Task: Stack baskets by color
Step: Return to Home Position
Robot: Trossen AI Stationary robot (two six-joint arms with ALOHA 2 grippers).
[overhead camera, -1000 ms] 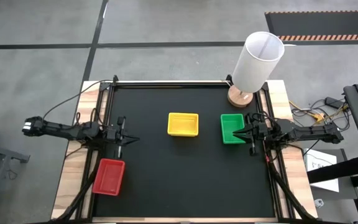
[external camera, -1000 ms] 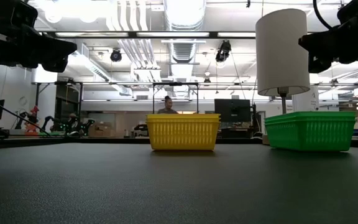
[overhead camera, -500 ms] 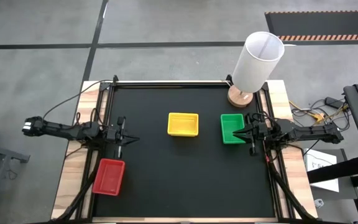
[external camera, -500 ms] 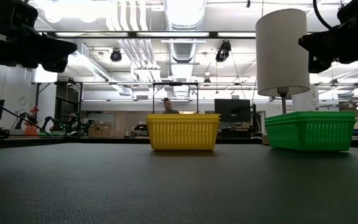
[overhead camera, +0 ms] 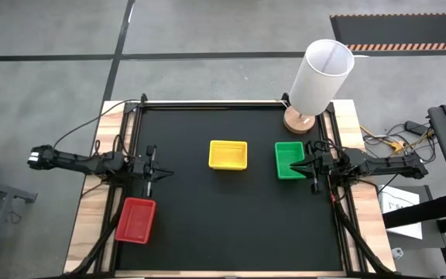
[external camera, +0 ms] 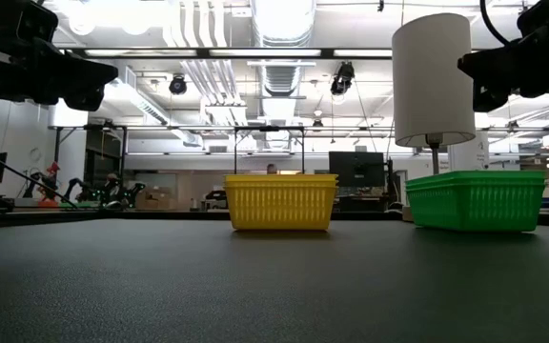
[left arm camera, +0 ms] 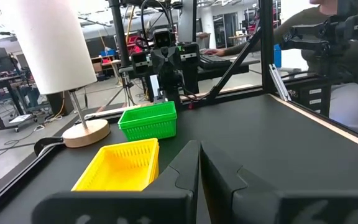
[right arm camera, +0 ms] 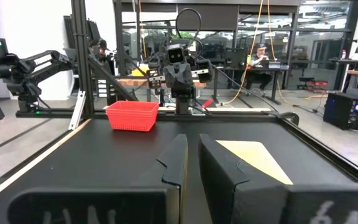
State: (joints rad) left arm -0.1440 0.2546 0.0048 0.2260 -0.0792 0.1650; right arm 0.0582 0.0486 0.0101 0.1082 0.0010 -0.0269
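Only the person far behind the table has shifted, their head now showing lower behind the yellow basket than a second ago; your arms and the baskets are sitting exactly where they were.

The left gripper is hovering raised at the table's left side, its dark fingers pressing together on nothing. Near it, apart, the red rectangular plastic mesh baskets are lying nested by the left front corner of the matte black table top. The layered rims suggest several, though I cannot count them.

The right gripper is hanging above the right edge of the green mesh baskets, with only a thin slit between its fingers, so they are probably closed and empty. The yellow mesh baskets are resting mid-table, just beside the green ones. A tall smooth white cylinder on a round wooden base is standing upright at the far right corner.
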